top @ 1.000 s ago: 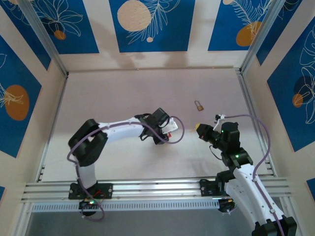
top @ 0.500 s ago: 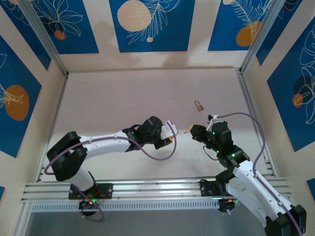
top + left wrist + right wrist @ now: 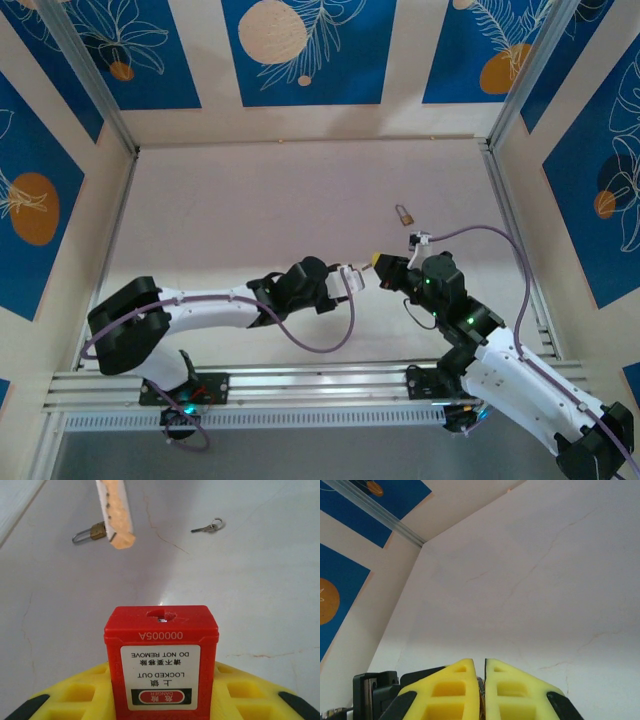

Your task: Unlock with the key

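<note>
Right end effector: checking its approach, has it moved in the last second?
Yes. The right end effector has slid left, from straight below the brass padlock to its lower left.

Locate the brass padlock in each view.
Top external: brass padlock right of centre, on the table beyond the right gripper.
Left wrist: padlock upper left, just left of that gripper's finger.
Right wrist: table surface past the shut fingers.
Landmark: the right gripper's yellow fingers.
</note>
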{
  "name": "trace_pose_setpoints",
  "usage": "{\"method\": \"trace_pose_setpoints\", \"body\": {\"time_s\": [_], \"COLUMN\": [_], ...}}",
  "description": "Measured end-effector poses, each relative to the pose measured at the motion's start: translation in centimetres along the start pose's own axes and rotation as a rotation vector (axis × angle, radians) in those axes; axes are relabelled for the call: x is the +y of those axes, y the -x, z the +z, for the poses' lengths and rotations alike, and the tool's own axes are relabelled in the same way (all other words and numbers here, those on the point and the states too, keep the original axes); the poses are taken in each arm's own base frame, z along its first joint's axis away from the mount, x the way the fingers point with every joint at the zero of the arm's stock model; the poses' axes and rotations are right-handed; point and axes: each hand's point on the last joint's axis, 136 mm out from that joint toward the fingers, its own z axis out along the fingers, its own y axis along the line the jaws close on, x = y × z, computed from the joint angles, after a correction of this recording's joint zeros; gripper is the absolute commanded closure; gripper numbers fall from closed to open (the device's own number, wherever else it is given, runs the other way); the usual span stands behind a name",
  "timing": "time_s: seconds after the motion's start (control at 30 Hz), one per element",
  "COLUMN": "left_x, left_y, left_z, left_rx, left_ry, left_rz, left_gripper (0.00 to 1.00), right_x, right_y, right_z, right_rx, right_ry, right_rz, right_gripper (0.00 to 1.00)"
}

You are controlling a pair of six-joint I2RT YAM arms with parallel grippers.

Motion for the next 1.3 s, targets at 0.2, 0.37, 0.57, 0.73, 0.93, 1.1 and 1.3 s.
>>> {"method": "trace_pose_setpoints", "body": {"time_s": [0.2,0.37,0.57,0.73,0.93,1.1,1.3], "left_x": [0.3,0.3,0.5,0.5,0.5,0.3,0.3], "left_y": [0.4,0.5,0.4,0.4,0.3,0.0,-0.1], "left_z": [0.0,0.0,0.0,0.0,0.0,0.3,0.3], "left_rx": [-0.015,-0.018,-0.015,-0.012,-0.009,0.003,0.009], "left_ry": [0.012,0.014,0.024,0.028,0.028,0.023,0.021], "left_rz": [0.001,0.0,0.0,0.0,0.0,0.002,0.002], "left_gripper": [0.69,0.7,0.71,0.71,0.71,0.71,0.72], "right_x": [-0.1,-0.5,-1.0,-1.4,-1.1,-1.1,-1.3], "right_y": [-0.5,-1.3,-1.4,-2.0,-1.8,-1.7,-2.1], "right_z": [0.1,0.3,0.5,0.8,0.9,0.9,1.2], "right_rx": [0.002,0.017,0.003,0.018,0.009,0.005,0.014], "right_ry": [-0.003,-0.013,-0.027,-0.042,-0.029,-0.024,-0.032], "right_rz": [-0.041,-0.056,-0.05,-0.043,-0.035,-0.028,-0.024], "right_gripper": [1.0,1.0,1.0,1.0,1.0,1.0,1.0]}}
